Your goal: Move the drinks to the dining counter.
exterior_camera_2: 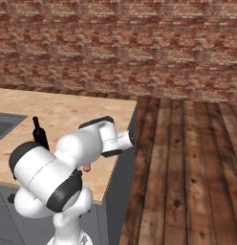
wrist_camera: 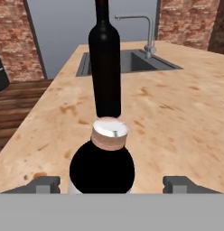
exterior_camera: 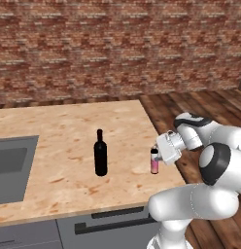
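Observation:
A tall black wine bottle (exterior_camera: 100,153) (exterior_camera_2: 40,134) (wrist_camera: 105,67) stands upright on the light wood dining counter (exterior_camera: 69,131) (wrist_camera: 186,113), right of the sink. A small pink bottle (exterior_camera: 154,163) with a dark cap stands near the counter's right edge, and a sliver of it (exterior_camera_2: 87,167) peeks from under the arm. My gripper (exterior_camera: 159,154) (wrist_camera: 111,184) is level with that bottle and open. Its fingertips (wrist_camera: 46,182) stand wide on either side of the small bottle (wrist_camera: 102,167), with gaps between them and it.
An inset grey sink (exterior_camera: 13,168) (wrist_camera: 132,63) with a faucet (wrist_camera: 147,31) lies at the counter's left end. The counter's right edge (exterior_camera: 163,141) drops to a dark wood floor (exterior_camera_2: 187,153). A brick wall (exterior_camera: 117,48) runs behind.

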Robot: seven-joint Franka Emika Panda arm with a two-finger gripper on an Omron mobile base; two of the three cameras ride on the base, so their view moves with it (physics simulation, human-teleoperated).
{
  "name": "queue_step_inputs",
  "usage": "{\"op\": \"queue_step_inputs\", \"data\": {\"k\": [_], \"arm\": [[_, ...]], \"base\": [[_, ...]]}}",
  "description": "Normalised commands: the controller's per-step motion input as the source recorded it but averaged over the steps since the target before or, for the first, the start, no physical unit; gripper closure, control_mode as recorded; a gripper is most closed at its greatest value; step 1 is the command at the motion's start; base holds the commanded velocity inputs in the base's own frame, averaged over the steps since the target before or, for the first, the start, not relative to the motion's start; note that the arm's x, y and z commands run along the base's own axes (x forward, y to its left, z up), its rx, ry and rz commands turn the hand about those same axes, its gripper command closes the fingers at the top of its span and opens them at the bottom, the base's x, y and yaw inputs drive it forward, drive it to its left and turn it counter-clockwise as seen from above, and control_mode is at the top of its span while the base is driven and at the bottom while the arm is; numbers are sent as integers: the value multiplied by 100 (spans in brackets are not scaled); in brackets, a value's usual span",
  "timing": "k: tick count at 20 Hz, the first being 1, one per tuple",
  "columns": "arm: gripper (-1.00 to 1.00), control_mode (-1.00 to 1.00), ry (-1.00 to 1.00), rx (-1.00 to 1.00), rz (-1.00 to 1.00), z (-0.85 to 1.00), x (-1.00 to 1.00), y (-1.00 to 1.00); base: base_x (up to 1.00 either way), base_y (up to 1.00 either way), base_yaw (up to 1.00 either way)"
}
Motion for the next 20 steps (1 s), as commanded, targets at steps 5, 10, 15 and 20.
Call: {"op": "queue_step_inputs", "data": {"k": [5,10,15,20], "arm": [[-100,-100,-1,0,0,0,0,0],[-100,-100,-5,0,0,0,0,-2],[-100,-100,-6,1,0,1,-2,-20],[-100,-100,-5,4,0,15,-9,-33]], "base": [[0,0,0],[0,0,0],[0,0,0],[0,0,0]]}}
